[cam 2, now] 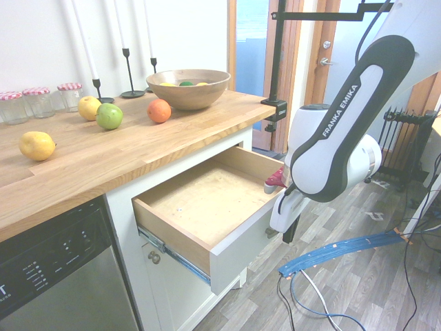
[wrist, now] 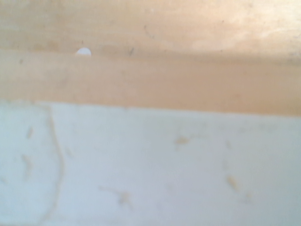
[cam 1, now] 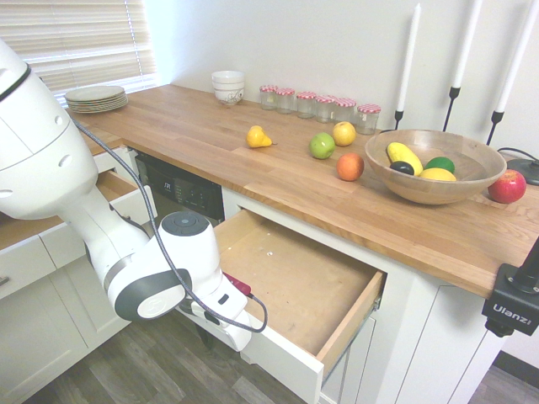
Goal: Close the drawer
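Gripper (cam 2: 284, 215) clamped shut, holding nothing, parked just outside the drawer (cam 2: 207, 200) front; cabinet straight beyond, so push inward.

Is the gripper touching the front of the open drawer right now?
Cannot tell. In both exterior views the gripper sits right at the drawer front, but the arm's own body hides the fingers, so neither contact nor gap shows.

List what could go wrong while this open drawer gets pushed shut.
1. The gripper sits at the front edge of the drawer, its fingers hidden behind the arm; an off-centre push could rack the drawer on its slides.
2. Pointing down over the top edge, the hand may slip off or jam against the wooden countertop as the drawer goes in.
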You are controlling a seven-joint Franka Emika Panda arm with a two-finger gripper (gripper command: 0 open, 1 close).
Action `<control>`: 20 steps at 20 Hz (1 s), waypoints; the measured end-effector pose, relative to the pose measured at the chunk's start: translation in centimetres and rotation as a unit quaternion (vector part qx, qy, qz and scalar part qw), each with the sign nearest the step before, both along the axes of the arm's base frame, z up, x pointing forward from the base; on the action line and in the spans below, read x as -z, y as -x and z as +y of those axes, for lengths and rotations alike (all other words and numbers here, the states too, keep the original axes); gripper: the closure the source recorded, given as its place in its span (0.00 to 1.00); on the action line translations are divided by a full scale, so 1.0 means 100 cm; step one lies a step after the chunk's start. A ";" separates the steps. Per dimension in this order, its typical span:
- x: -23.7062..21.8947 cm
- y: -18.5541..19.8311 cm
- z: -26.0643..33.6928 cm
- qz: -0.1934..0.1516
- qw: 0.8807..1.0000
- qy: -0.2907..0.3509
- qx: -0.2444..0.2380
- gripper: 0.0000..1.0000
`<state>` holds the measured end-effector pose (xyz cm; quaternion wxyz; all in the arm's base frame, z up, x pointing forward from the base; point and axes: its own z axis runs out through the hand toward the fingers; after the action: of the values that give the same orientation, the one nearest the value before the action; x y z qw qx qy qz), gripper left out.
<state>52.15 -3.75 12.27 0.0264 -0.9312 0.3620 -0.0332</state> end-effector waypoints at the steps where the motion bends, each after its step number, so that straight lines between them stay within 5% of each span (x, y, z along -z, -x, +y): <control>1: 0.000 -0.003 -0.001 -0.002 1.000 0.000 0.000 1.00; 20: -0.004 -0.108 -0.003 -0.028 1.000 0.009 -0.006 1.00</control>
<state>62.96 -4.03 12.66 0.0280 -0.9322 0.3554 -0.0625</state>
